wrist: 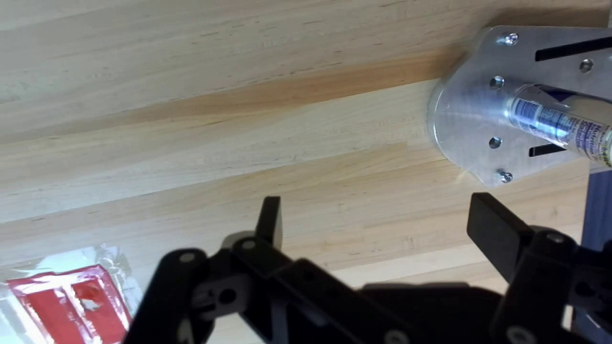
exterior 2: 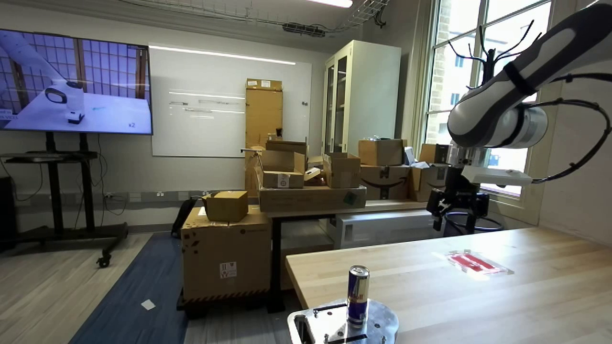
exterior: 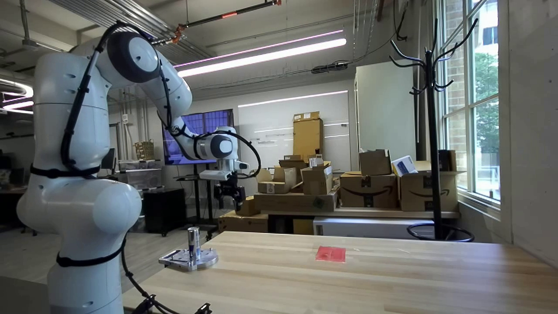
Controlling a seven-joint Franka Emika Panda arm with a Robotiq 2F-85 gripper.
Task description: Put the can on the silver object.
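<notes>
gripper (wrist: 377, 222) spread wide, nothing between its jaws, well above the table (exterior: 375, 283) and off to the side of the work. the silver object (wrist: 478, 114) lies flat at the table's edge, and the can (exterior 2: 358, 296) stands on it, so i'd judge the placing done. doing what's left well means leaving it alone: go straight up if moving at all, and keep any sideways swing high, since something that slim would likely tip at a light knock. the can points upward, its long axis vertical and square to the silver object; in the wrist view it slants toward the right edge, which i take for perspective.
</notes>
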